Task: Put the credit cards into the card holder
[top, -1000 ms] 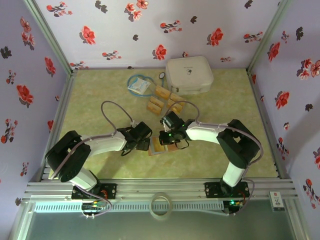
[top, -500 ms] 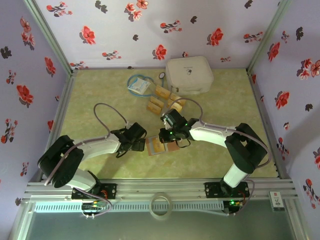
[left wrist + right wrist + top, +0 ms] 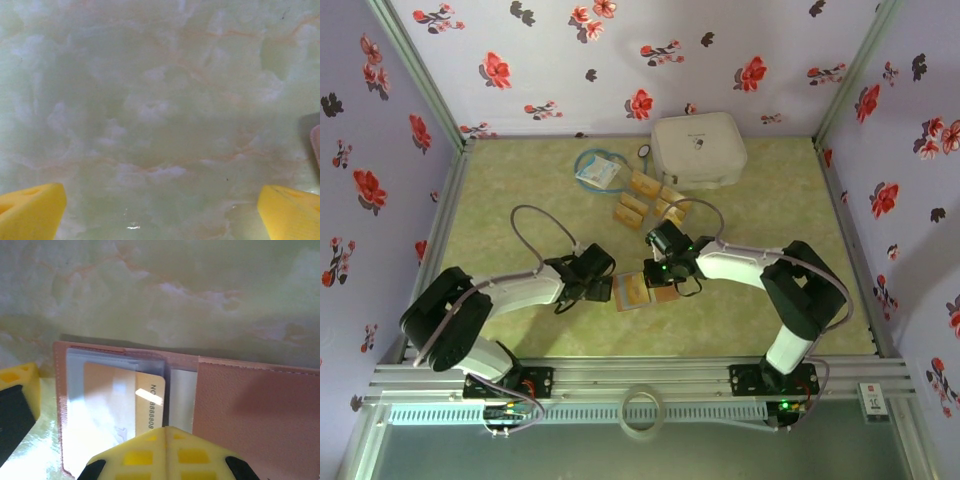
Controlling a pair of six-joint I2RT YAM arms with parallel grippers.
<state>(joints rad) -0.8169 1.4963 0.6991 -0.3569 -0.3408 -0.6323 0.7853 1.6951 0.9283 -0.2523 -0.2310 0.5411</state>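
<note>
Brown leather holder lies open on the tabletop, one card half in its sleeve under the clenched right hand. Left hand gapes beside it, holding nothing, so a push could skid the holder. Spare cards wait beyond.

The left arm and right arm wear white shells over black joints and black bases. 1 thin grey cable loops off each. The fingers are yellow, moulded with square recesses.
</note>
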